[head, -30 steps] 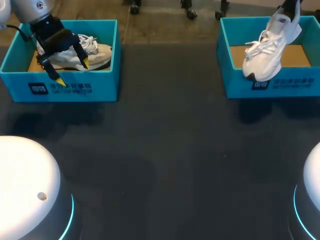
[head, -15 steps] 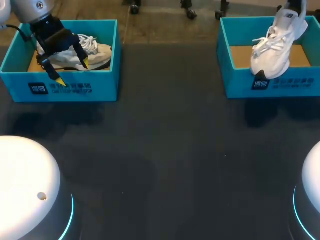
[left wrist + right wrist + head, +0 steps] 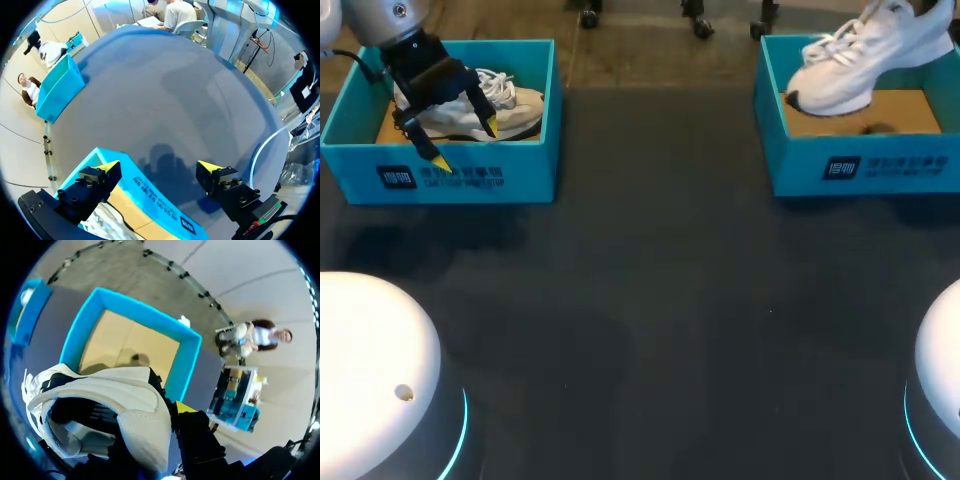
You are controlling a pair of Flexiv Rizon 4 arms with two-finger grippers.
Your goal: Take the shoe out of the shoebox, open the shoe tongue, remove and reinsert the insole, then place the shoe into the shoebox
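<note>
The white shoe (image 3: 865, 58), which a second earlier hung toe-down across the front wall of the right shoebox (image 3: 860, 165), had swung up to lie nearly level above that box, its toe pointing toward the box's left wall and its shadow on the cardboard floor. The right gripper (image 3: 159, 426) was clenched on the shoe's heel collar, one yellow-tipped finger (image 3: 186, 407) showing beside the padding. The left gripper (image 3: 465, 142) had not moved: it hung spread wide over the front wall of the left shoebox (image 3: 470, 178), where the other shoe (image 3: 515, 103) lay.
</note>
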